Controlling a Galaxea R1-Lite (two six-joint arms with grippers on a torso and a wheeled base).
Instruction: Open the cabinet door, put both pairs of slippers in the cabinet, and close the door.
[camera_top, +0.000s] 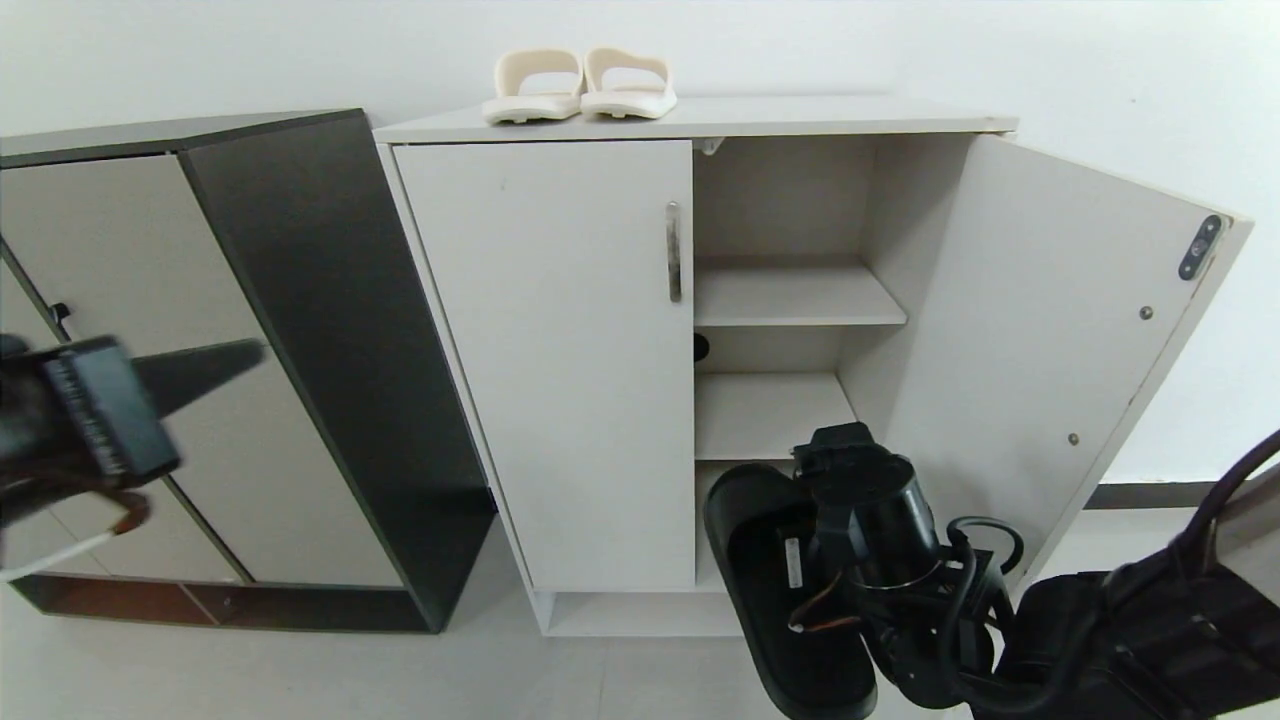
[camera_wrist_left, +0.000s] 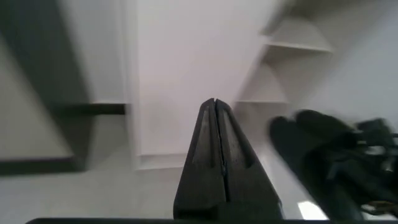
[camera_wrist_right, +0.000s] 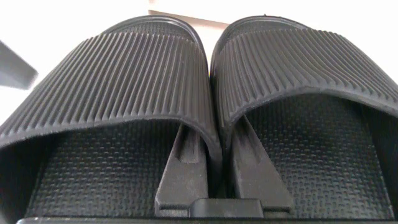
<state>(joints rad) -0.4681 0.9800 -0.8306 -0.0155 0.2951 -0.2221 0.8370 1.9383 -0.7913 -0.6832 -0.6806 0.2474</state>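
Note:
The white cabinet (camera_top: 550, 360) has its right door (camera_top: 1050, 330) swung wide and its left door closed. A beige pair of slippers (camera_top: 580, 85) rests on the cabinet top. My right gripper (camera_top: 825, 545) holds the black pair of slippers (camera_top: 770, 590) low in front of the open compartment. In the right wrist view the right gripper (camera_wrist_right: 214, 158) is shut on the adjoining strap edges of the black slippers (camera_wrist_right: 124, 68). My left gripper (camera_top: 250, 352) hangs at the left with its fingers pressed together and nothing in them, as the left wrist view shows of the left gripper (camera_wrist_left: 214, 106).
Two bare shelves (camera_top: 790, 295) sit inside the open compartment. A dark cabinet (camera_top: 320, 330) with a grey front stands against the white one's left side. The closed door carries a metal handle (camera_top: 674, 250). Pale floor lies in front.

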